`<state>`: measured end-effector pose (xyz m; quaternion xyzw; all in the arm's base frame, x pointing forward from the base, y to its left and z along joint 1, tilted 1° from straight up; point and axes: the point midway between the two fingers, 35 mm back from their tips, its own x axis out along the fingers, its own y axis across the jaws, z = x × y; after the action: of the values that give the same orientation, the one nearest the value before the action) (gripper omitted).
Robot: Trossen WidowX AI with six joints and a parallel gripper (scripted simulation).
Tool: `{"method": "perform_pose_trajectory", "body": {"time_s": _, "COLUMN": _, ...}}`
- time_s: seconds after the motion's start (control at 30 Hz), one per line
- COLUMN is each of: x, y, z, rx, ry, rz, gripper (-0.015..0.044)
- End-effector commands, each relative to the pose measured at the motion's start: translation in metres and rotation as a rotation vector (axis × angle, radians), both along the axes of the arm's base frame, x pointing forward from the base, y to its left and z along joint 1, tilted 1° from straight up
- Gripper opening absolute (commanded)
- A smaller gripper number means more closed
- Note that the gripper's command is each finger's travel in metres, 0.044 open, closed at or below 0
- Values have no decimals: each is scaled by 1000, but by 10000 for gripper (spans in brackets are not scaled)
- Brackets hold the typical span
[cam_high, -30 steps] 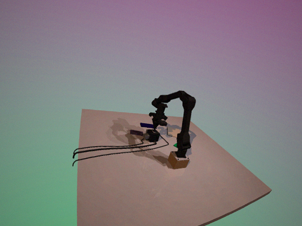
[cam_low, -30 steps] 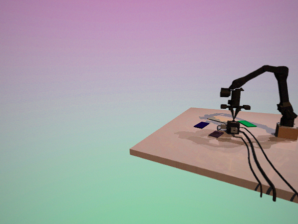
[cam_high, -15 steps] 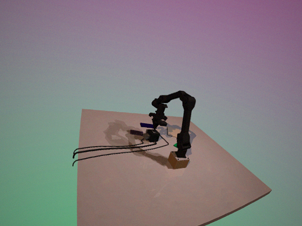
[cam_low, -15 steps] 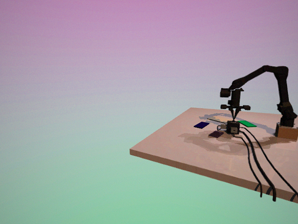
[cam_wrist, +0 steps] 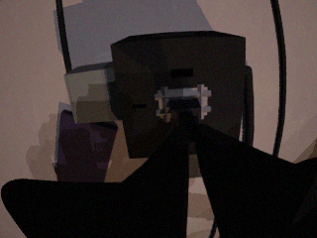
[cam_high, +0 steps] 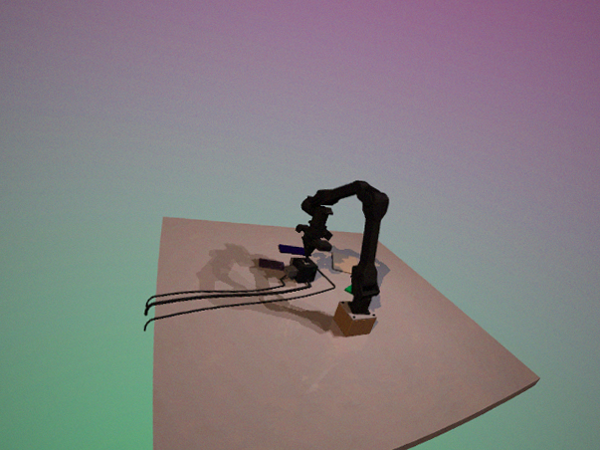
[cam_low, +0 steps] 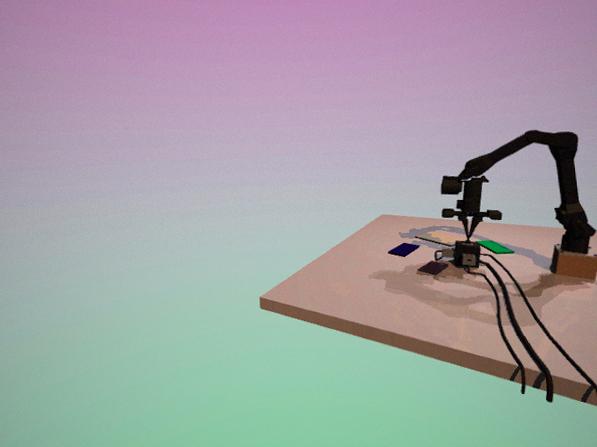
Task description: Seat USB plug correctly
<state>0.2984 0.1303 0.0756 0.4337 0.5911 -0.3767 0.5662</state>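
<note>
While the gripper [cam_wrist: 185,121] is pinching the plug [cam_wrist: 182,101] over the cube [cam_wrist: 178,89], it's hanging vertical. Pushing straight down, not sideways, is looking safest.

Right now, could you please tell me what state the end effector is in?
End effector: closed on the USB plug, directly above the power cube.

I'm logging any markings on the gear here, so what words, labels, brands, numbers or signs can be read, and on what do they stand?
None can be read.
Power cube: dark faces, no legible marking; the wrist view shows only a slot and the metal USB plug on top.
Blue card, green card, purple card: plain colour, no print visible.
Arm base block: plain brown.
</note>
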Motion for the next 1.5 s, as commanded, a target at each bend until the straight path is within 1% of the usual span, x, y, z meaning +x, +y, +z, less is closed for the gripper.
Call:
{"method": "perform_pose_trajectory", "body": {"time_s": 0.0, "x": 0, "y": 1, "z": -2, "rx": 5, "ry": 0, "rz": -3, "gripper": 0}}
{"method": "perform_pose_trajectory", "body": {"time_s": 1.2, "x": 0, "y": 1, "z": -2, "rx": 5, "ry": 0, "rz": -3, "gripper": 0}}
{"method": "perform_pose_trajectory", "body": {"time_s": 1.3, "x": 0, "y": 0, "z": -1, "rx": 1, "ry": -2, "rz": -1, "gripper": 79}}
{"method": "perform_pose_trajectory", "body": {"time_s": 1.33, "x": 0, "y": 0, "z": -1, "rx": 1, "ry": -2, "rz": -1, "gripper": 95}}
{"method": "perform_pose_trajectory", "body": {"time_s": 1.47, "x": 0, "y": 0, "z": -1, "rx": 1, "ry": -2, "rz": -1, "gripper": 95}}
